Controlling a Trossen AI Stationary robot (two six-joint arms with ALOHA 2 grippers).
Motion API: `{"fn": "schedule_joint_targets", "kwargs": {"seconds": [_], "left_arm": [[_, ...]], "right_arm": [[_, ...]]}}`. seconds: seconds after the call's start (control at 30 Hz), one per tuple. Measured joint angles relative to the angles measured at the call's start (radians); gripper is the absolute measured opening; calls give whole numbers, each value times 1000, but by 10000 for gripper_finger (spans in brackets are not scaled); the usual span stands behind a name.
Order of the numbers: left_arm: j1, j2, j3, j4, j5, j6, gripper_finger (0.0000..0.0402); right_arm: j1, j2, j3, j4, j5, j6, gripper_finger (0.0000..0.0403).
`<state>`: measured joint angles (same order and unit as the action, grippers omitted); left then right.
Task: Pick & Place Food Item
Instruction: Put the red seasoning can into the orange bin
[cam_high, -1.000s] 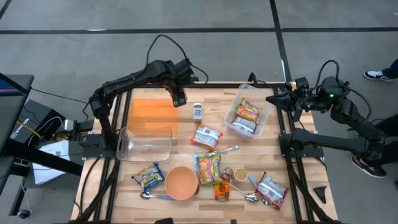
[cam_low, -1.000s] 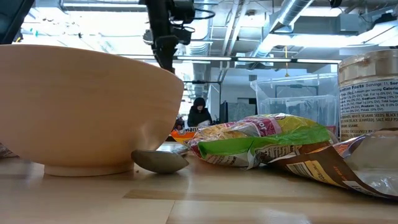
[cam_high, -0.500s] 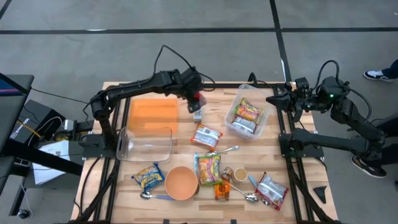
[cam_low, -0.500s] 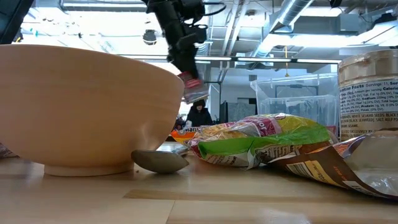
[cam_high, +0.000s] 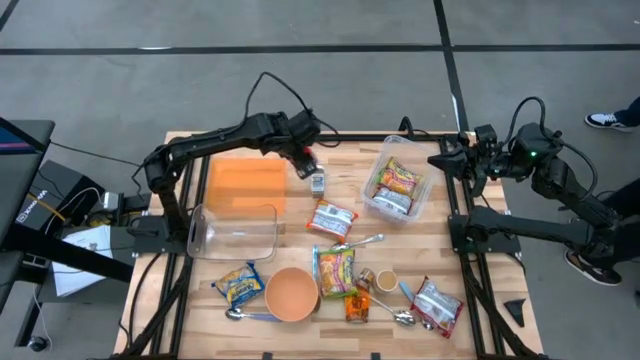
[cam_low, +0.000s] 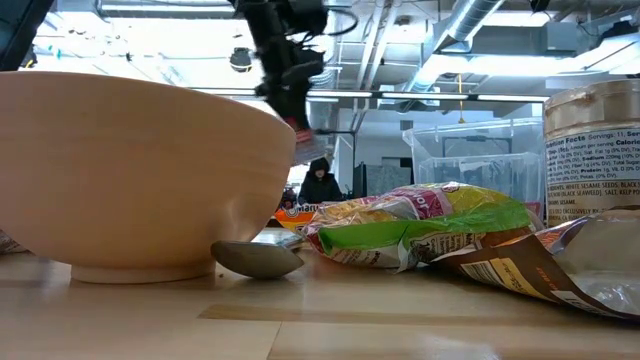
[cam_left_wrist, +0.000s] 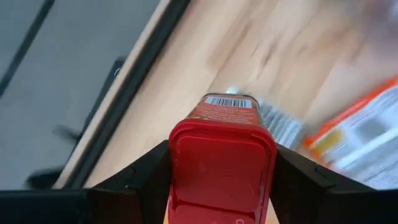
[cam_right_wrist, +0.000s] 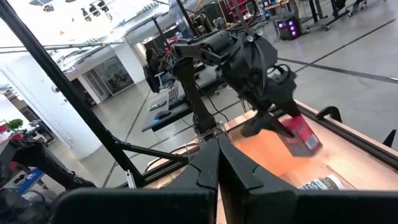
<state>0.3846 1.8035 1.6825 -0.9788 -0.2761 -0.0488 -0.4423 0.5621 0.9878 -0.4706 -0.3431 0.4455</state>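
My left gripper (cam_high: 305, 156) is shut on a small red-lidded container (cam_left_wrist: 222, 168) with a barcode on its far end. It hangs above the far middle of the table, just right of the orange board (cam_high: 245, 184). The low view shows the container (cam_low: 299, 125) well above the table top. A small grey bottle (cam_high: 318, 182) lies on its side on the wood just near of it. My right gripper (cam_right_wrist: 217, 148) is shut, holds nothing, and waits high at the table's far right edge (cam_high: 446, 160). My left gripper pinches the container's two opposite sides (cam_left_wrist: 176, 163) between its two fingers (cam_left_wrist: 144, 179), near the red lid end. The fingers slant down from the table's left. The container is lifted clear, its lid end toward the wrist and its barcode end pointing down at the table.
A clear bin (cam_high: 418, 205) holding food packets stands at the far right. A clear tub (cam_high: 232, 232) sits near of the orange board. A wooden bowl (cam_high: 292, 294), several food packets (cam_high: 332, 218), spoons and jars lie across the near half.
My left gripper has swung from over the orange board toward the table's right, sinking a little and rolling its wrist. It is still moving beside the small grey bottle. The red-lidded container has travelled with it, clear of the table.
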Motion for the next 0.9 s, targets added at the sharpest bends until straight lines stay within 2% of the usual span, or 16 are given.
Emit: {"fn": "schedule_joint_targets", "kwargs": {"seconds": [0.2, 0.33, 0.47, 0.63, 0.9], "left_arm": [[10, -143, -53, -105, -46, -98, 207], [61, -277, -172, -132, -1, -231, 207], [111, -353, -310, -138, 51, -284, 207], [163, -349, -394, -109, 51, -203, 207], [194, -227, -397, -67, 95, -38, 207]], "right_arm": [[0, 0, 0, 0, 0, 0, 0], [0, 0, 0, 0, 0, -1, 0], [3, 0, 0, 0, -8, -1, 0], [3, 0, 0, 0, -23, -1, 0], [3, 0, 0, 0, -23, 0, 0]]}}
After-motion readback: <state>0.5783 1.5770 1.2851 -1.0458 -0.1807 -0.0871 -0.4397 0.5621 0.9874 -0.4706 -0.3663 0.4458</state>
